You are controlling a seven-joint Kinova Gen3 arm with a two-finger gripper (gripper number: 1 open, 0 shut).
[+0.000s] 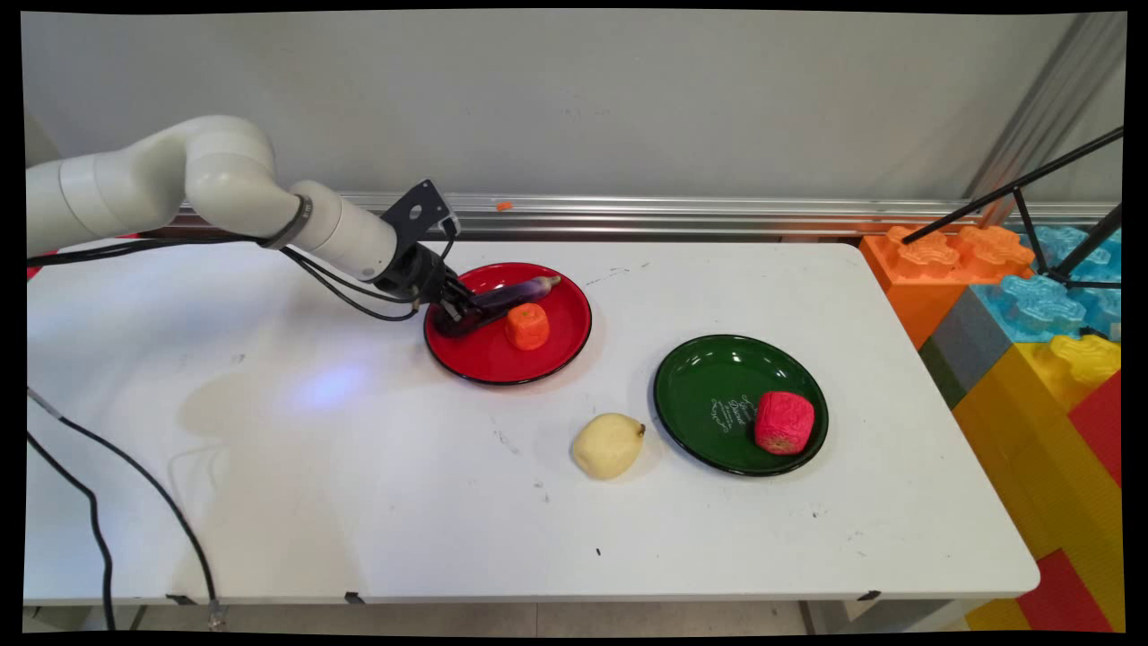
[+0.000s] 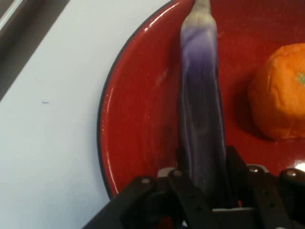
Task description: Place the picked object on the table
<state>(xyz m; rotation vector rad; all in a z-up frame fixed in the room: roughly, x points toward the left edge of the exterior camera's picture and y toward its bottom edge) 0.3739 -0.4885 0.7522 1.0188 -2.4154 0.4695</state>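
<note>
Purple eggplant (image 2: 200,119) clamped in tool (image 2: 206,164) by red plate (image 1: 556,345) rim

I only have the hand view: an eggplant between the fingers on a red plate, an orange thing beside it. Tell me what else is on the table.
Observer: A green plate sits to the right of the red plate, nearer the table's front edge.
Operator: Say what's on it.
Observer: One red fruit, at its right side.
Operator: Report anything loose on the table.
Observer: A pale yellow pear lies on the bare table, just left of the green plate.
Operator: Give me the arm's approach.
Observer: The gripper reaches in low from the left, gripping the eggplant by its dark end; the orange fruit sits just in front of it.
</note>
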